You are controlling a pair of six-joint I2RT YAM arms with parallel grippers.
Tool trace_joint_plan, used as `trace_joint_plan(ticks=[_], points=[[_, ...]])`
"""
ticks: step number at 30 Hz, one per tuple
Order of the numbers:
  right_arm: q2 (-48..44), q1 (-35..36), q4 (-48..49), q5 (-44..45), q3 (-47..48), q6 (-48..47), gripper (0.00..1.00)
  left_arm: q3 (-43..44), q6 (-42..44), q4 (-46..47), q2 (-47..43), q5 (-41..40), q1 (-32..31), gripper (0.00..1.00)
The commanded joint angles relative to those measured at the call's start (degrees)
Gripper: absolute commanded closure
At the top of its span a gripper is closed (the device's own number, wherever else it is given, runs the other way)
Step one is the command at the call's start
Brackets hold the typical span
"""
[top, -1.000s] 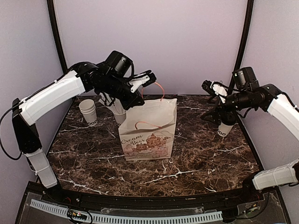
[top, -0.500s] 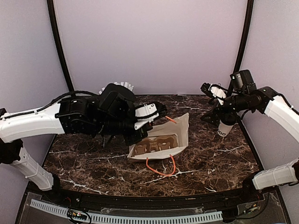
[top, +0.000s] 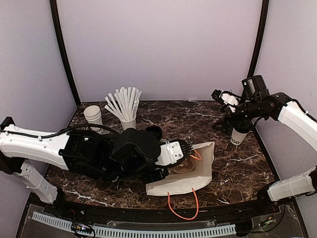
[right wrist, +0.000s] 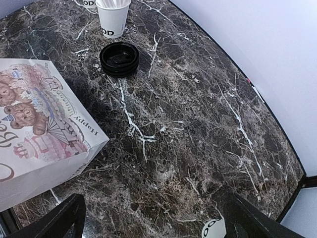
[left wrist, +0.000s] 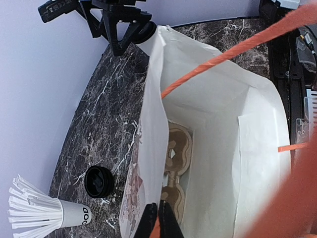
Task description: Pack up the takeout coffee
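Right arm (top: 292, 116) hides the top of the small white paper cup (top: 238, 138); orange cord handle (left wrist: 297, 198) blurred close-up

We see the paper bag (top: 200, 171) as matt white paper, creased, with a colour print on one face and a twisted orange cord handle (left wrist: 218, 62). Inside it lies a carrier (left wrist: 177, 153) of rough brown moulded pulp. The table (top: 237, 173) under the bag looks like polished dark marble with white veins. Beside the bag's printed face, the lids (right wrist: 119, 58) are shiny black plastic. Right of the bag, the takeout coffee (top: 238, 137) is smooth white paper.
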Motion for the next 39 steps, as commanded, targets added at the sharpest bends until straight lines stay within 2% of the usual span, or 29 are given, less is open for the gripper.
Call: trace_joint_plan(ticks=[1,5,8,10,17,20,26,33,39], points=[[-0.17,-0.44,2.13,1.25,-0.82,0.83,0.01,0.39,-1.71,-0.64,1.91,-4.69,-0.51,1.00],[-0.47,-1.11,2.05,1.47,-0.31,1.36,0.01,0.53,0.98,2.63,1.67,-6.45,-0.30,1.00],[-0.15,-2.62,1.04,0.39,1.07,1.47,0.01,1.39,1.99,3.88,0.40,-3.92,2.55,1.00],[0.56,-3.76,0.22,0.25,2.09,1.21,0.01,2.12,0.69,3.83,-0.84,1.22,6.23,1.00],[3.49,-8.51,-1.99,-1.72,4.19,0.52,0.02,2.06,-6.95,3.49,-3.16,28.93,21.94,1.00],[4.27,-9.30,-2.16,-2.13,3.93,0.01,0.01,3.40,-9.12,2.32,-2.51,40.09,25.79,1.00],[6.21,-10.37,-3.30,-3.06,4.86,-0.36,0.01,7.92,-12.76,-1.78,0.37,53.81,30.47,1.00],[8.33,-12.75,-4.10,-4.10,6.30,-0.43,0.01,12.57,-17.38,-6.77,4.32,63.38,33.40,1.00],[9.03,-14.15,-3.86,-4.46,5.89,-0.22,0.01,16.33,-17.46,-11.87,7.96,63.82,35.39,1.00]])
